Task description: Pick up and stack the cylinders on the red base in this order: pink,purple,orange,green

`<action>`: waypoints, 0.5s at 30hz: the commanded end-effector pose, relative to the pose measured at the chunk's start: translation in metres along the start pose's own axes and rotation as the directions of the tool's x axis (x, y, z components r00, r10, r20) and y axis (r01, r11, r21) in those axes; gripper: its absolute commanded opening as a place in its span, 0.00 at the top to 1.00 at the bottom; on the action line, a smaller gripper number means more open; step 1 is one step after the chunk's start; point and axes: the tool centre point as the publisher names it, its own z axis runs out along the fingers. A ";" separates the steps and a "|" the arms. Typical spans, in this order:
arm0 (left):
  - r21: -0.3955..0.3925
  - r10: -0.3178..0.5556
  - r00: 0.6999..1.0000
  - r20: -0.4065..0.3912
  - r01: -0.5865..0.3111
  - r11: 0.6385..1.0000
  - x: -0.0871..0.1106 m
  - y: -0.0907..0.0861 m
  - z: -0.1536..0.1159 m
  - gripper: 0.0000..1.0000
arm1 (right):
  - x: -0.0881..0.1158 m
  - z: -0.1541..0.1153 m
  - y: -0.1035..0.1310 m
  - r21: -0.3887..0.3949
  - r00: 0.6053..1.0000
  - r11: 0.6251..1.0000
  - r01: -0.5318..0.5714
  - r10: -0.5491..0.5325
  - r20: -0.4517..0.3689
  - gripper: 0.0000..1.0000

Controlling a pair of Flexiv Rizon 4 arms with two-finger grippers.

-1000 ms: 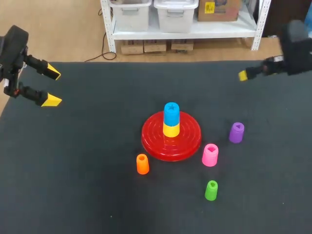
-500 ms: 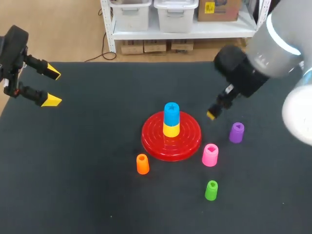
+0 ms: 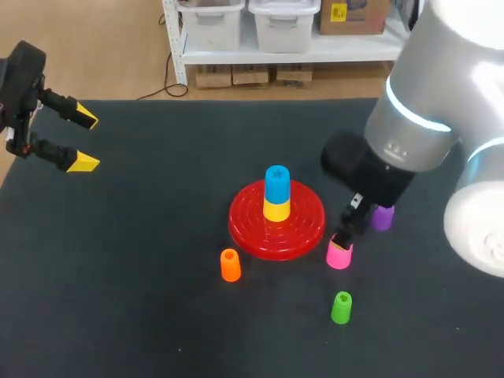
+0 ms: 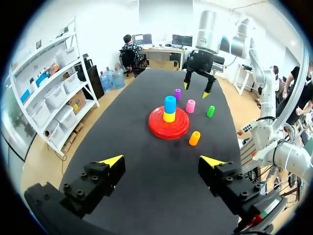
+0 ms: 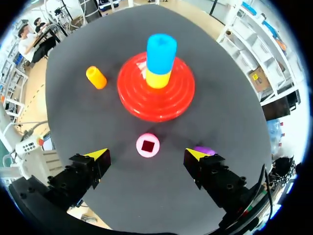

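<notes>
In your head view, the grey right arm (image 3: 409,126) covers the top of the purple plastic cylinder (image 3: 383,220) and the far rim of the pink plastic cylinder (image 3: 339,255). That arm runs off the view's right edge, and the black left arm (image 3: 20,75) runs off its left edge. In the right wrist view you get only a sliver of the purple plastic cylinder, behind one finger (image 5: 210,171) of the right gripper (image 5: 146,155).

left arm off at far left, left gripper (image 3: 81,140) tilted halfway down, fingers spread wide. right arm extended toward middle, right gripper (image 5: 146,154) pointing straight down, fingers wide apart.
</notes>
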 end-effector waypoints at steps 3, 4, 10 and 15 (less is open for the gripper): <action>-0.001 0.003 1.000 0.004 -0.003 1.000 0.002 0.000 0.000 0.00 | 0.000 0.019 -0.001 0.022 0.999 1.000 -0.013 0.013 -0.040 0.00; -0.001 0.003 1.000 0.004 -0.003 1.000 0.002 0.000 0.000 0.00 | -0.001 0.021 -0.002 0.022 0.999 1.000 -0.018 0.019 -0.044 0.00; -0.001 0.003 1.000 0.004 -0.003 1.000 0.002 0.000 0.000 0.00 | 0.000 0.032 -0.004 0.015 0.996 1.000 -0.021 0.022 -0.081 0.00; -0.001 0.003 1.000 0.004 -0.003 1.000 0.002 0.000 0.000 0.00 | 0.000 0.038 -0.002 -0.003 0.994 0.999 -0.038 0.038 -0.100 0.00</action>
